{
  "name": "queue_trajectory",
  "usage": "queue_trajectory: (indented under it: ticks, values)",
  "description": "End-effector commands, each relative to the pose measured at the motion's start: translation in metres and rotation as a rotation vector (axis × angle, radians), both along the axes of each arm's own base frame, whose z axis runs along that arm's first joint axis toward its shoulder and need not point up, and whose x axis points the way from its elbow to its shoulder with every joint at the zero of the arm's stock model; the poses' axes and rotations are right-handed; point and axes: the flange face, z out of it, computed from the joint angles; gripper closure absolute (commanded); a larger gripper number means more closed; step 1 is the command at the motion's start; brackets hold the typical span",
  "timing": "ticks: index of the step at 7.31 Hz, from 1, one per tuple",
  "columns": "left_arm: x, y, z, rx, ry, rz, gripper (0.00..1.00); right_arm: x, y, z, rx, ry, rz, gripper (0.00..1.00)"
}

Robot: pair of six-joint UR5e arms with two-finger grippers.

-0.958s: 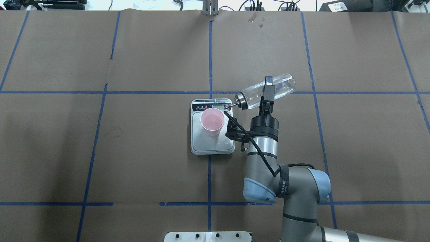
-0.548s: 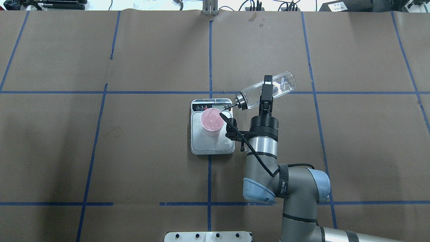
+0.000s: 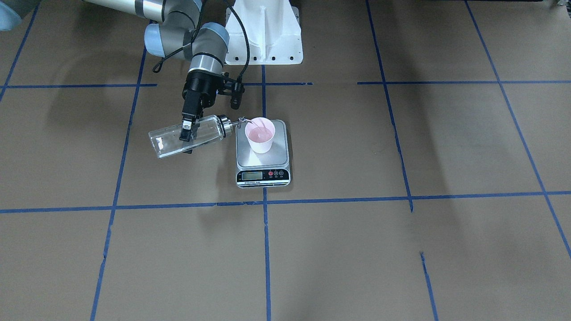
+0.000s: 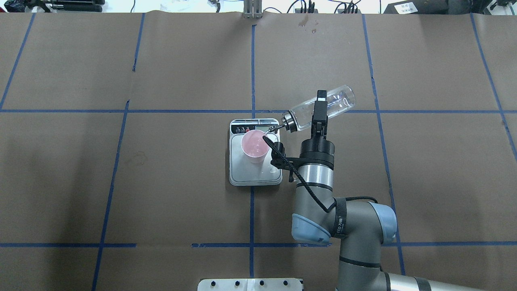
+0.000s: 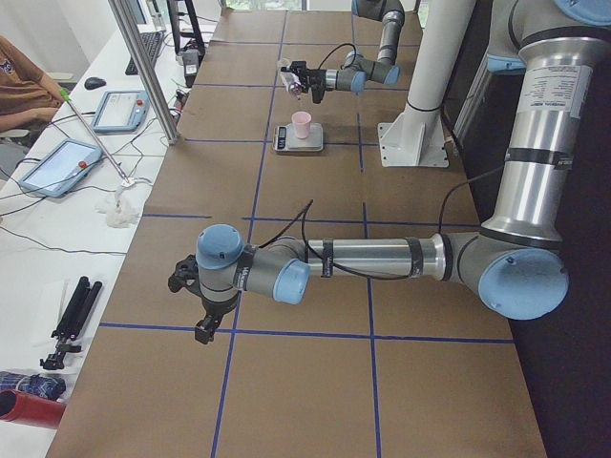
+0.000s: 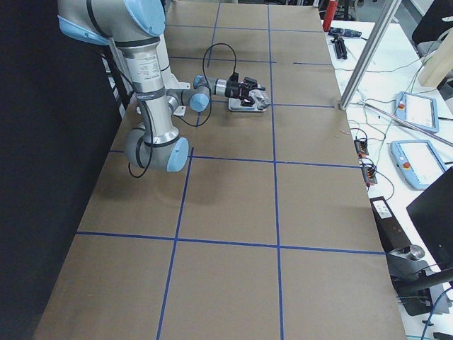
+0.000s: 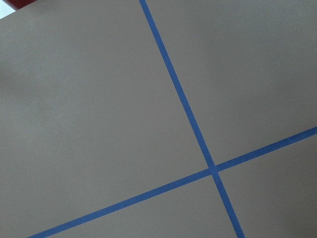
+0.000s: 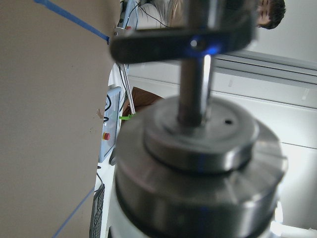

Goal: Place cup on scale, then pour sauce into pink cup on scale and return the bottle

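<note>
Bottle (image 3: 167, 143), clear glass, front-facing view: held off the table (image 3: 401, 249), with the right gripper (image 3: 186, 139) clamped across its mid-body. Long axis near level and crosswise to the fingers, neck tipped toward the cup (image 3: 263, 145), spout at the cup's rim. Cup upright on the scale (image 3: 243, 158), display strip uncovered. Sauce (image 3: 258, 133): wet pool inside the cup, depth not readable.

Overhead view: same grasp. The cup lies just beside the claw, to the robot's left of it, so the spout end — not the base — leads. A thin stream appears to run from spout into cup. Judgement: the pouring step is under way. Returning the bottle is left to do, and calls for righting that axis before carrying it off.

Exterior left view: left gripper (image 5: 202, 329) low over the table's near end, well apart from the scale. Whether its fingers are apart or together cannot be told. The left arm is plainly the nearer.

Exterior right view: bottle, cup and scale small and far — nothing added.

Left wrist view: brown paper and crossed blue tape lines (image 7: 198, 139) only.

Right wrist view: blurred silver collar and spout, close up.
</note>
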Motion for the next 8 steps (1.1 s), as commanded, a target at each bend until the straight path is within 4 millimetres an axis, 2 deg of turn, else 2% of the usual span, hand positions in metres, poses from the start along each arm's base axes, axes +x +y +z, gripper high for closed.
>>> queue_trajectory:
  ticks: [1, 6, 8]
  values:
    - [0.0, 0.0, 0.0, -0.001, 0.0, 0.0, 0.0, 0.0, 0.0, -0.001, 0.004, -0.001, 0.003, 1.0]
    - [0.0, -0.002, -0.002, 0.003, -0.001, 0.0, 0.0, 0.001, 0.001, -0.003, 0.008, -0.023, 0.003, 1.0]
    - [0.0, -0.002, -0.002, 0.003, -0.001, 0.0, 0.0, -0.002, 0.001, -0.014, 0.013, -0.059, 0.003, 1.0]
